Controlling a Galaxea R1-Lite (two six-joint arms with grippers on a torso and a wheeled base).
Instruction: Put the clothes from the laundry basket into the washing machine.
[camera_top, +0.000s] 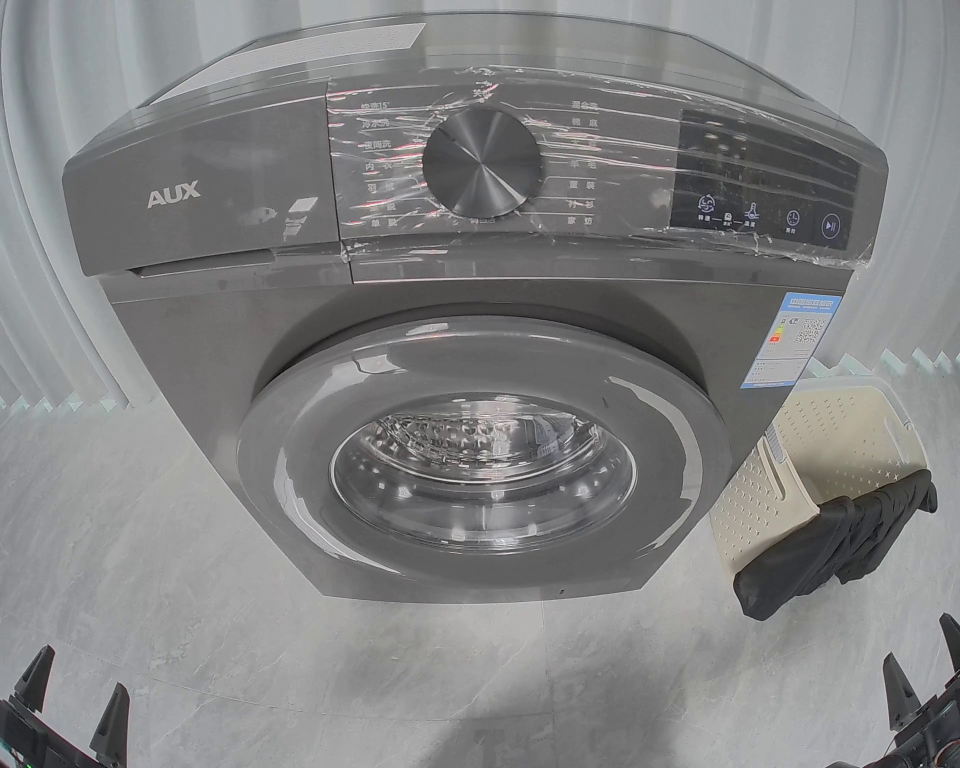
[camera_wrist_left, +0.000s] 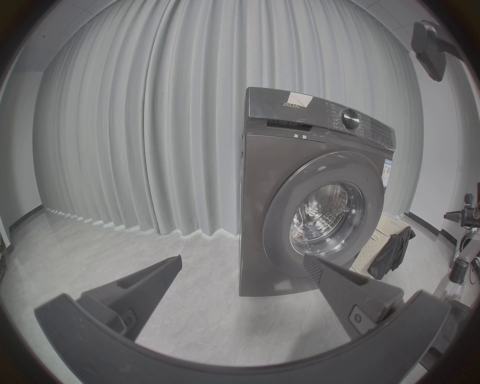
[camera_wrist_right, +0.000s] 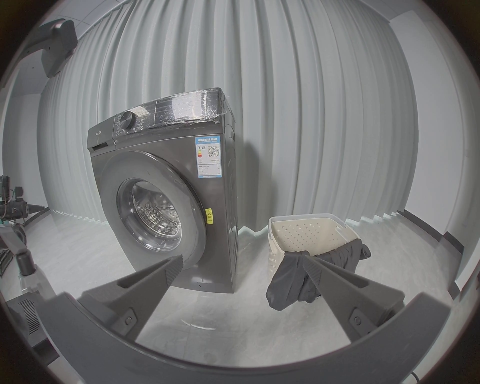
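Matte dark grey plastic left gripper (camera_wrist_left: 241, 257), two tapering wedge-shaped fingers (camera_wrist_left: 135, 290) on a broad curved dark grey bracket (camera_wrist_left: 240, 362), a round screw (camera_wrist_left: 357, 317) at each finger base, dotted grip pad (camera_wrist_left: 314, 267) on one inner face (right gripper (camera_wrist_right: 242, 257) built alike)

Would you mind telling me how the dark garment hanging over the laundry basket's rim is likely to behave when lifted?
The dark garment droops in folds over the rim of the laundry basket, so it is probably floppy and would sag. It looks thin, so likely light. Its hanging end may catch the rim.
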